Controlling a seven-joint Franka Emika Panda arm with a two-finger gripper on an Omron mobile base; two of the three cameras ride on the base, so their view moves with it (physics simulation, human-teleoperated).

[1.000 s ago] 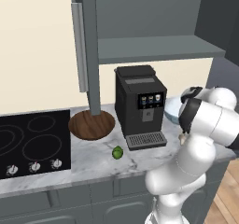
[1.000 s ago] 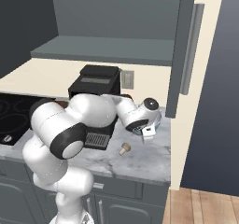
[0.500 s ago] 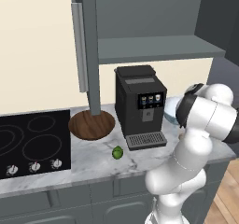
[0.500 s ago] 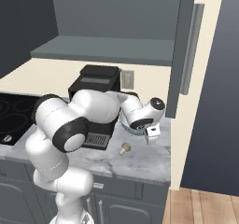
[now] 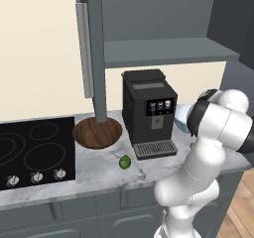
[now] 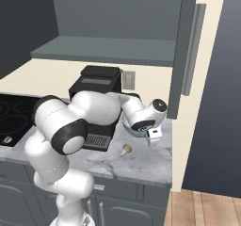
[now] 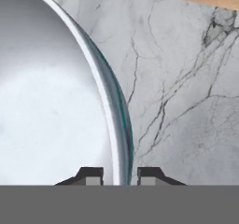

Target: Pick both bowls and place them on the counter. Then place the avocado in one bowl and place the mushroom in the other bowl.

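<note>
In the hand view the white bowl's (image 7: 51,106) thin rim runs up between my two fingertips (image 7: 91,175), and my gripper (image 7: 120,176) is open around that rim. From the right, the white bowl (image 6: 133,129) with its blue outside rests on the counter (image 6: 146,166), right of the coffee machine, with my gripper (image 6: 153,134) at its right edge. The beige mushroom (image 6: 125,149) lies just in front of it. The brown wooden bowl (image 5: 97,132) sits on the counter (image 5: 99,170) left of the machine. The green avocado (image 5: 124,161) lies near the front edge.
A black coffee machine (image 5: 149,114) stands mid-counter between the two bowls. The black cooktop (image 5: 30,152) with knobs is at the left. An open cabinet door (image 6: 188,46) hangs above the counter's right end, where the slab stops at a wall.
My hand has come down and slightly right to the white bowl, which has stayed on the marble. The wooden bowl, avocado and mushroom have stayed put.
</note>
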